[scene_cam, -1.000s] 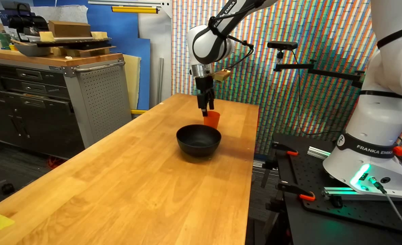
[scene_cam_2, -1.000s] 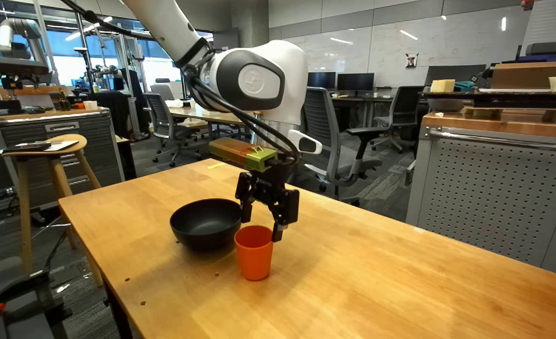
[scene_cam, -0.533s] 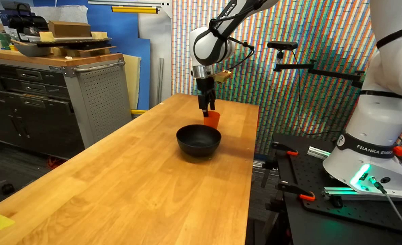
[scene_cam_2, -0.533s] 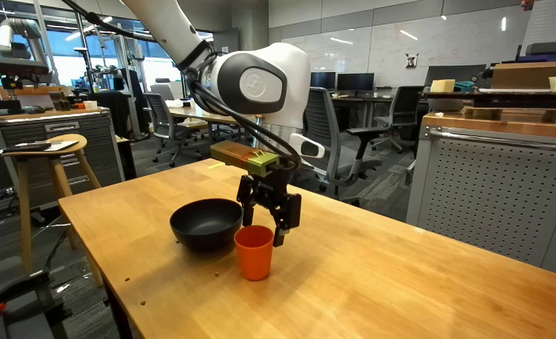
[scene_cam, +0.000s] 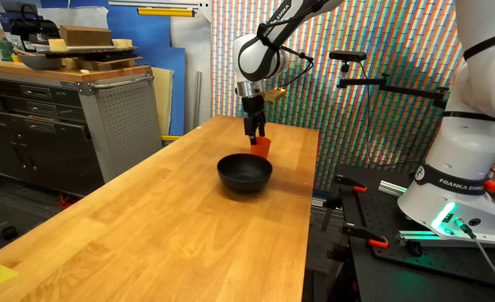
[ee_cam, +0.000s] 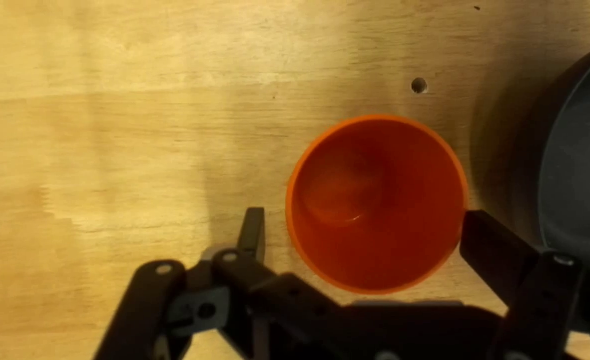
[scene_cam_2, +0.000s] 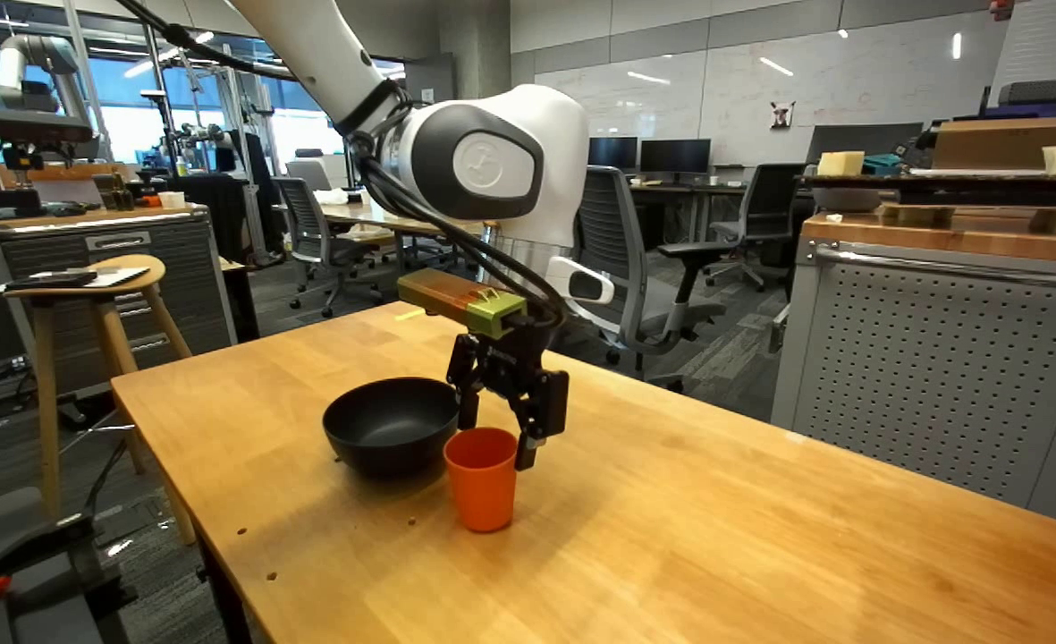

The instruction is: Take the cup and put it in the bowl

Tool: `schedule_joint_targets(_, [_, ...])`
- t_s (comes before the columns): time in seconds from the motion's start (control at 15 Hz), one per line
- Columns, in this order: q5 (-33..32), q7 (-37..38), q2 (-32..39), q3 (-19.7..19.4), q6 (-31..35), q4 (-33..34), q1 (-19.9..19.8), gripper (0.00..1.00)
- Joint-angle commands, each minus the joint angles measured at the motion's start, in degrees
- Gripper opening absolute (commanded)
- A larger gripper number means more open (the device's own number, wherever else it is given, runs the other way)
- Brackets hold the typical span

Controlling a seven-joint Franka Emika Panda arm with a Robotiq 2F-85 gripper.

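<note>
The orange-red cup (scene_cam_2: 481,483) stands upright on the table beside the black bowl (scene_cam_2: 362,454). Both also show in an exterior view (scene_cam: 262,147), where the bowl (scene_cam: 244,184) partly hides the cup. My gripper (scene_cam_2: 496,444) is open and low over the cup, pointing down. In the wrist view the gripper (ee_cam: 364,214) has a finger on either side of the cup (ee_cam: 374,165). The left finger stands apart from the rim. The right finger meets or overlaps the rim; I cannot tell if it touches. The bowl (ee_cam: 582,165) is cut off at the right edge there.
The wooden table (scene_cam: 167,235) has its edge near the bowl and cup on the robot base's side (scene_cam: 452,201). A grey tool cabinet (scene_cam_2: 939,358) stands beyond the far table edge. A stool (scene_cam_2: 107,282) and office chairs (scene_cam_2: 621,259) stand around.
My gripper has lowered slightly over the second, with its fingers now further down beside the cup. The cup and bowl are in almost the same places.
</note>
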Motion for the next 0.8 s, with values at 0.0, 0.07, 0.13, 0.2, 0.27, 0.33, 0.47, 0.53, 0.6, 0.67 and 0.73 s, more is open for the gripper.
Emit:
schedule_joint_targets(0.0, [1.16,-1.02,0.23,0.97,-0.67,0.12,-1.28,1.00])
schedule_joint_targets(0.07, [1.22,-0.99,0.20,0.95,-0.70,0.14,-1.29,1.00])
schedule_joint_targets(0.13, [1.59,-1.23,0.18,1.06,-0.88,0.16,-1.46,1.00])
schedule_joint_targets(0.2, [1.80,-1.31,0.34,1.09,-0.93,0.14,-1.58,1.00])
schedule_joint_targets(0.27, [2.30,-1.52,0.63,1.21,-1.19,0.19,-1.84,1.00])
schedule_joint_targets(0.33, [2.63,-1.55,0.78,1.23,-1.22,0.08,-1.96,1.00])
schedule_joint_targets(0.47, [3.07,-1.64,0.99,1.19,-1.42,-0.09,-2.18,1.00])
schedule_joint_targets(0.53, [2.53,-1.73,1.08,1.05,-1.19,-0.19,-2.06,0.75])
schedule_joint_targets(0.6, [2.74,-1.85,1.08,1.13,-0.87,-0.30,-2.19,0.74])
schedule_joint_targets(0.67, [3.03,-2.00,1.12,1.24,-1.15,-0.21,-2.35,0.68])
schedule_joint_targets(0.73, [3.17,-2.02,1.03,1.25,-1.14,-0.19,-2.37,0.59])
